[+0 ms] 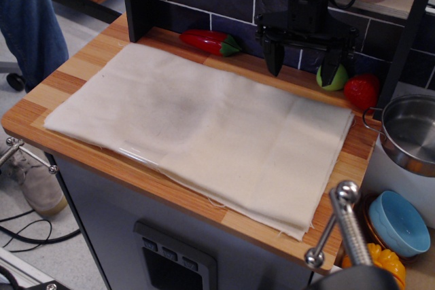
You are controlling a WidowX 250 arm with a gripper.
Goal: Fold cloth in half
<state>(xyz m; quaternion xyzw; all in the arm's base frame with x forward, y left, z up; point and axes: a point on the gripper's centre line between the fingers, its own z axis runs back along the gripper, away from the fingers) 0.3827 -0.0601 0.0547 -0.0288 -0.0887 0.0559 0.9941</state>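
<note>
The cloth (204, 123) is a large cream sheet lying flat across most of the wooden countertop (68, 76). It shows faint creases, a grey smudge near its middle and frayed edges at the front right. At the front and right edges two layers show, one on top of the other. My gripper (302, 66) hangs above the back right part of the counter, just behind the cloth's far edge. Its two black fingers are spread apart and hold nothing.
A red chilli toy (209, 41) lies at the back of the counter. A green fruit (333, 78) and a red fruit (361, 91) sit at the back right by the gripper. A steel pot (410, 132), a blue bowl (399, 222) and a metal clamp handle (343, 225) stand right.
</note>
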